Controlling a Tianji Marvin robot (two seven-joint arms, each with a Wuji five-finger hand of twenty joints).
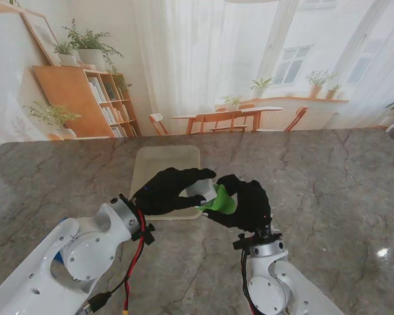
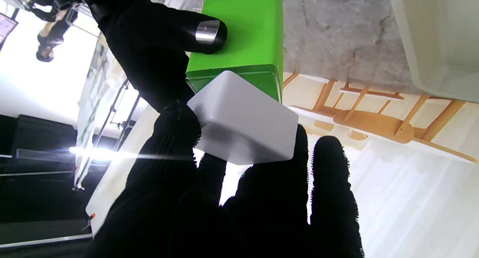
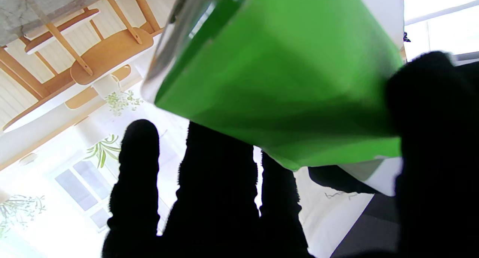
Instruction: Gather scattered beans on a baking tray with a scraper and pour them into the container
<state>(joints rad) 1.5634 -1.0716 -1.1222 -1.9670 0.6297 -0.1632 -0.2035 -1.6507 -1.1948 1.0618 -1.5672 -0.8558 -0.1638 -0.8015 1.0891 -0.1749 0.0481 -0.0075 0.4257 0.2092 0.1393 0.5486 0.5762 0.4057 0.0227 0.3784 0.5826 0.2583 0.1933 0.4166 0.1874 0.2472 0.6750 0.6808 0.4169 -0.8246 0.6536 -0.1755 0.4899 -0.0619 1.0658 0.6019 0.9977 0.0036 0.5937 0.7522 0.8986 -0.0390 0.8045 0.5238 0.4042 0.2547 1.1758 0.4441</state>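
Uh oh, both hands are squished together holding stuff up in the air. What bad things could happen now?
1. The left hand pinches the white box only at its edges with its fingertips, so it might slip and drop.
2. The right hand holds the green container tilted and touching the box; a nudge could knock either one loose.
3. They meet at the near right corner of the tray, so anything that falls could land on the table instead.
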